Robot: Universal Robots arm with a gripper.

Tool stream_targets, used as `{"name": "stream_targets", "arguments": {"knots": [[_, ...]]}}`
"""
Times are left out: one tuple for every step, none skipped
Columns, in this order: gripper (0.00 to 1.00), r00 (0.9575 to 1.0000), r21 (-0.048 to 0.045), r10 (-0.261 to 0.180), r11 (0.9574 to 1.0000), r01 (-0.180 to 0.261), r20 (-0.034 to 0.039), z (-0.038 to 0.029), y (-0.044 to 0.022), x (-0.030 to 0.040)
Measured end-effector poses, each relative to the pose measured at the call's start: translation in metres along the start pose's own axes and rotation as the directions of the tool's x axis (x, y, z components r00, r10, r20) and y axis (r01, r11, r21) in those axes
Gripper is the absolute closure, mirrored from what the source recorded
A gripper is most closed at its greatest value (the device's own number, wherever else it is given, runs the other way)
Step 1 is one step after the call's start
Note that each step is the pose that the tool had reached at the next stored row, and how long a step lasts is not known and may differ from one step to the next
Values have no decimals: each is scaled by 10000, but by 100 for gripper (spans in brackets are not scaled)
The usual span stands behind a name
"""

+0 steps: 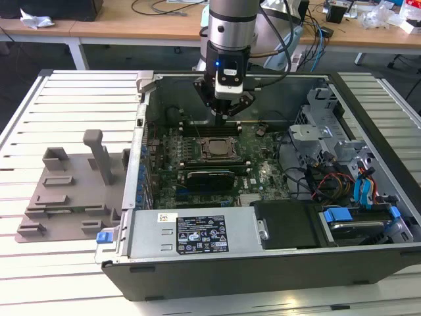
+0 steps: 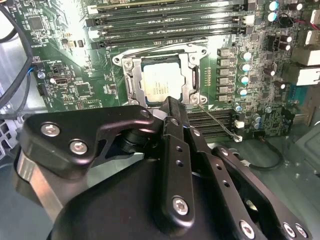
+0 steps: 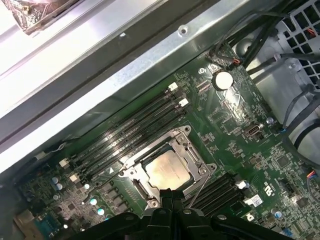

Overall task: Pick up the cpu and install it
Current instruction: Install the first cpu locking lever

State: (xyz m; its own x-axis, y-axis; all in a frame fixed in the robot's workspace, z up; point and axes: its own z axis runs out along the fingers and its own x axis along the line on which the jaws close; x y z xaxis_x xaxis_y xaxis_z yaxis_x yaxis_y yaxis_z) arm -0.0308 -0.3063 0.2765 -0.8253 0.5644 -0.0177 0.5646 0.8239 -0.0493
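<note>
Exterior view, we see the cpu point(image 1: 216, 149) already seated in the socket frame point(image 1: 217, 158) on the motherboard point(image 1: 250, 172); latching is not evident. We judge placement done. The arm hangs vertically, its end effector point(image 1: 227, 113) at twelve o'clock of the socket, clenched and empty.

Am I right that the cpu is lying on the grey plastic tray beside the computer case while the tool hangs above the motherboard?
Not quite. The cpu is not on the grey tray; it sits in the socket frame on the motherboard, as both wrist views show. The tool does hang above the motherboard, inside the open case, as the exterior view shows.
</note>
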Motion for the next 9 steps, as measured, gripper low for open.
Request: {"name": "stream_targets", "arguments": {"knots": [[89, 10000, -1, -52, 10000, 52, 2, 0, 0, 0], [89, 10000, -2, -90, 10000, 90, 4, 0, 0, 0], [89, 9999, -2, -133, 9999, 133, 6, 0, 0, 0], [89, 9999, -2, -166, 9999, 166, 8, 0, 0, 0], [89, 9981, -10, -610, 9981, 610, 30, 0, 0, 0], [89, 9938, -16, -1111, 9938, 1111, 56, 0, 0, 0], [89, 9929, -18, -1190, 9929, 1190, 59, 0, 0, 0], [89, 9924, -18, -1229, 9924, 1229, 62, 0, 0, 0], [89, 9918, -19, -1275, 9918, 1275, 64, 0, 0, 0]]}}
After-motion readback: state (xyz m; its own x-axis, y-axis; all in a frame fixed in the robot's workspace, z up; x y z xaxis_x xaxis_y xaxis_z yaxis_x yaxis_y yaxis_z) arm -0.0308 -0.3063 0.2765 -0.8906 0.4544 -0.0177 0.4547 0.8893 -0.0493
